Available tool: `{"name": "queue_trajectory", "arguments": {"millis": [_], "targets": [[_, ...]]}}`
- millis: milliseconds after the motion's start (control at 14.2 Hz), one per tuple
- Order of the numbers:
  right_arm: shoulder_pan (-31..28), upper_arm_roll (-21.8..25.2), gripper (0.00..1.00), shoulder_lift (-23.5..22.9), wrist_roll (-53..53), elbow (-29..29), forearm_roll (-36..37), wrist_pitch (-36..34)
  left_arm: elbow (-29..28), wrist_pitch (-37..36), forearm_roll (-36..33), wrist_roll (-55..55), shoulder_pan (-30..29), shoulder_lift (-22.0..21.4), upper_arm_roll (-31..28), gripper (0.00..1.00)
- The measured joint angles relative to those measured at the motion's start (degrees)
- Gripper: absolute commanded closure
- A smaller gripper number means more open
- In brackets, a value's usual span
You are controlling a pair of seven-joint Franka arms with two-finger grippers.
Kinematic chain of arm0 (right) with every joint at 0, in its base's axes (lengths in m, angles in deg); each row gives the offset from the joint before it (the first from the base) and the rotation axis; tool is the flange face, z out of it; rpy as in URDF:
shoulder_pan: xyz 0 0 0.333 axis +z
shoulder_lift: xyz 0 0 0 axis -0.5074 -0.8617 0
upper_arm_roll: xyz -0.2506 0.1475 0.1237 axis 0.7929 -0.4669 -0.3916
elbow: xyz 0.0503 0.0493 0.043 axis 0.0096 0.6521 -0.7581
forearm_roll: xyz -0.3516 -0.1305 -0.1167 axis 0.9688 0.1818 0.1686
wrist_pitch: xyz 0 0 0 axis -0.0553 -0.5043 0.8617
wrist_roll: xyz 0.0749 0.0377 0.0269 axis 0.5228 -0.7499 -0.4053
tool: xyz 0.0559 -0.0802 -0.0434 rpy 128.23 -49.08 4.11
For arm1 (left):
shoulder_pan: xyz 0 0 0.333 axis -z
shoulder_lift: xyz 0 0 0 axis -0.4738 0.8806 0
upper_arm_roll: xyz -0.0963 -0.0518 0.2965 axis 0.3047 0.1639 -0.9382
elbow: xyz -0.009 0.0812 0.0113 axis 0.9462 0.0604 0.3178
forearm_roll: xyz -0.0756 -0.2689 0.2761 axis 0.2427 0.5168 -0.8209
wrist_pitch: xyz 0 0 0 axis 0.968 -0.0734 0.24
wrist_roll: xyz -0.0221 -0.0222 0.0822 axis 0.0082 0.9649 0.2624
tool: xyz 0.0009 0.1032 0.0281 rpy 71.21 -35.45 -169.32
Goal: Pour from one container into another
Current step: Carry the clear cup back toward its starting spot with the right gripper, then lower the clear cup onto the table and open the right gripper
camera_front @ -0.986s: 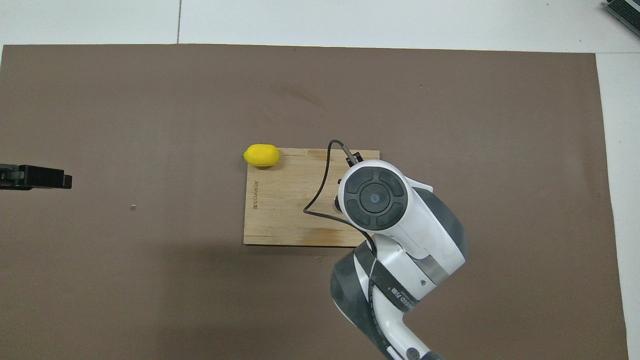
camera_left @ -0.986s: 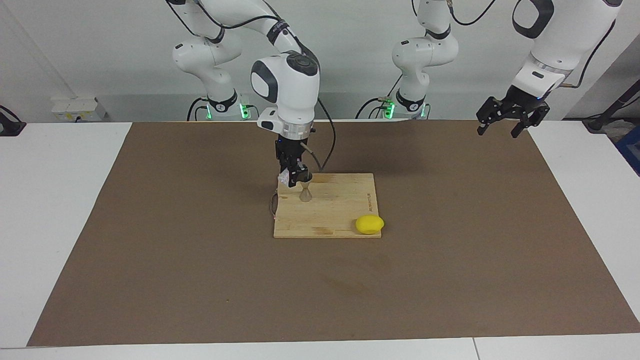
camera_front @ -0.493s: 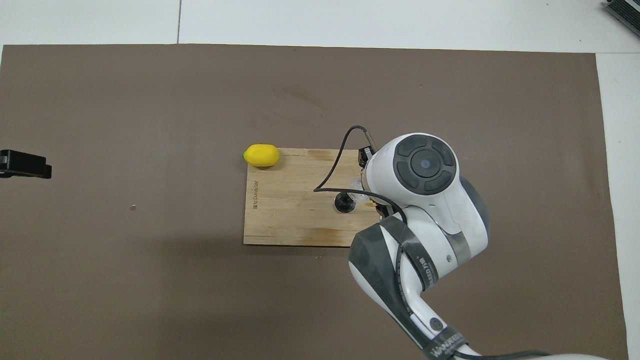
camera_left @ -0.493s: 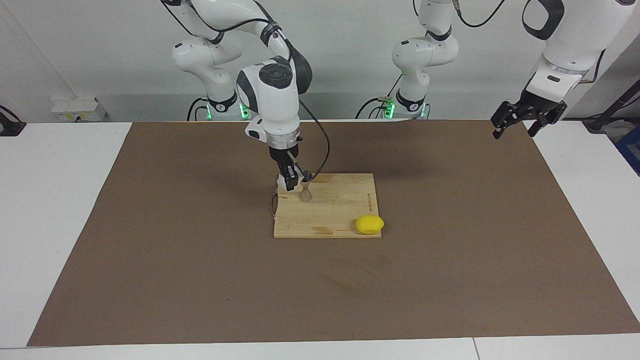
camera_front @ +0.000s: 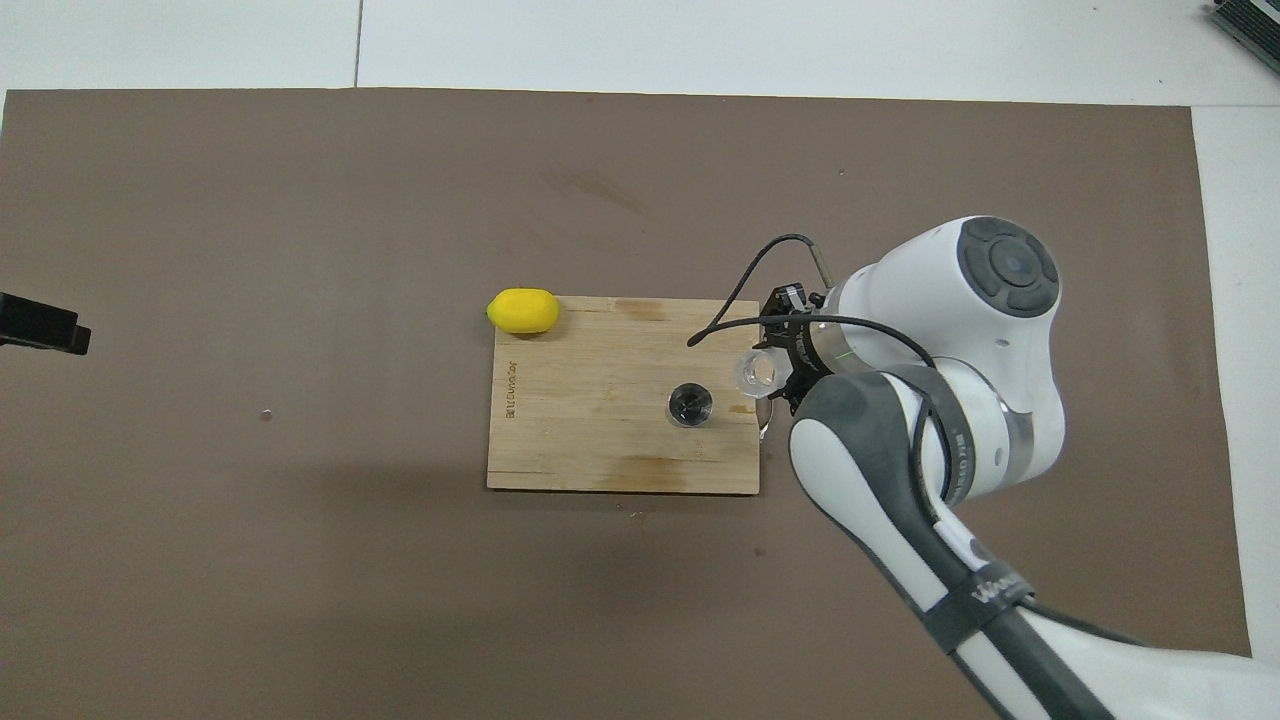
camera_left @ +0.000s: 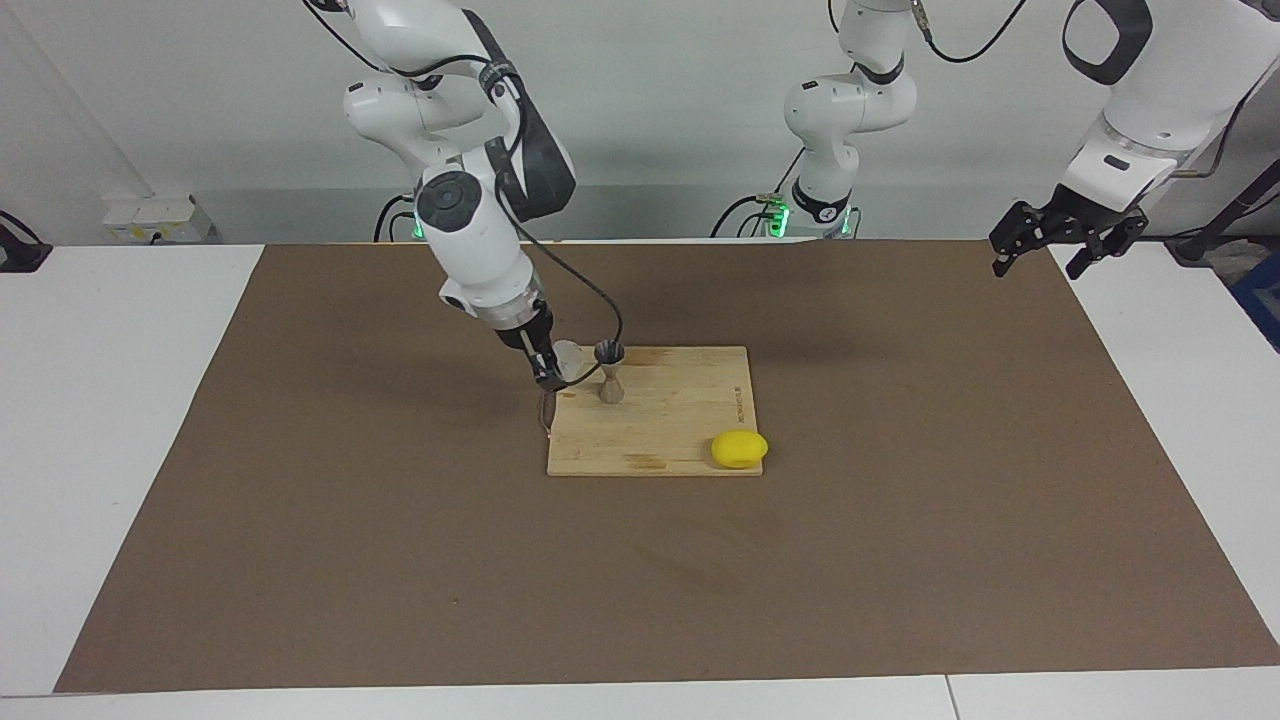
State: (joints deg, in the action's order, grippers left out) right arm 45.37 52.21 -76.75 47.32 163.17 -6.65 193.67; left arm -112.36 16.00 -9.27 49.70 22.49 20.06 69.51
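Observation:
The grey metal jigger (camera_left: pixel 609 372) (camera_front: pixel 690 404) stands upright on the wooden board (camera_left: pixel 680 420) (camera_front: pixel 580 440), near the board's edge toward the right arm's end. Right beside it, the small clear cup (camera_left: pixel 567 357) (camera_front: pixel 757 372) hangs just over that edge of the board, apart from the jigger. My right gripper (camera_left: pixel 553 373) (camera_front: pixel 783 373) is shut on the cup, and its wrist slants away from the jigger. My left gripper (camera_left: pixel 1062 238) (camera_front: pixel 40 326) waits open and empty in the air over the mat's edge at the left arm's end.
A yellow lemon (camera_left: pixel 739 448) (camera_front: pixel 522 310) lies at the board's corner farthest from the robots, toward the left arm's end. A brown mat (camera_left: pixel 900 500) covers the white table. A thin cable loops from the right wrist over the board.
The right arm has swung away from above the jigger toward its own end, carrying the cup off to the jigger's side. The left gripper has drifted a little farther outward.

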Motion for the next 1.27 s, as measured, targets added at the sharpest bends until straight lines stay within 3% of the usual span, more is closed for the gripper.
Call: {"name": "queue_trajectory", "arguments": {"millis": [352, 705, 986, 1057, 1127, 1198, 1268], "targets": [[-12.62, 0.15, 1.0, -0.63, -16.45, 5.27, -11.9, -1.42, 1.88, -1.86, -0.01, 0.03, 0.01, 1.89, -0.02, 0.0], [-25.2, 0.17, 1.0, -3.83, -31.48, 7.08, -16.26, -5.45, 1.88, 0.62, 0.03, -0.07, 0.12, 1.58, 0.57, 0.0], [-30.39, 0.14, 1.0, -8.47, -37.68, 5.64, -17.4, -6.48, 1.88, 2.34, 0.23, -1.03, 0.4, 1.48, 0.61, 0.0], [-30.87, 0.13, 0.85, -9.28, -38.09, 5.01, -17.41, -6.49, 1.88, 2.55, 0.25, -1.22, 0.68, 1.48, 0.55, 0.0], [-31.06, 0.13, 0.57, -9.73, -38.14, 4.55, -17.43, -6.52, 1.88, 2.68, 0.26, -1.4, 1.11, 1.48, 0.48, 0.0], [-31.06, 0.12, 0.13, -9.82, -38.14, 4.38, -17.45, -6.45, 1.88, 2.72, 0.26, -1.64, 1.56, 1.48, 0.46, 0.0], [-31.05, 0.11, 0.0, -9.81, -38.14, 4.36, -17.45, -6.05, 1.88, 2.73, 0.26, -1.81, 1.93, 1.48, 0.45, 0.0]]}}
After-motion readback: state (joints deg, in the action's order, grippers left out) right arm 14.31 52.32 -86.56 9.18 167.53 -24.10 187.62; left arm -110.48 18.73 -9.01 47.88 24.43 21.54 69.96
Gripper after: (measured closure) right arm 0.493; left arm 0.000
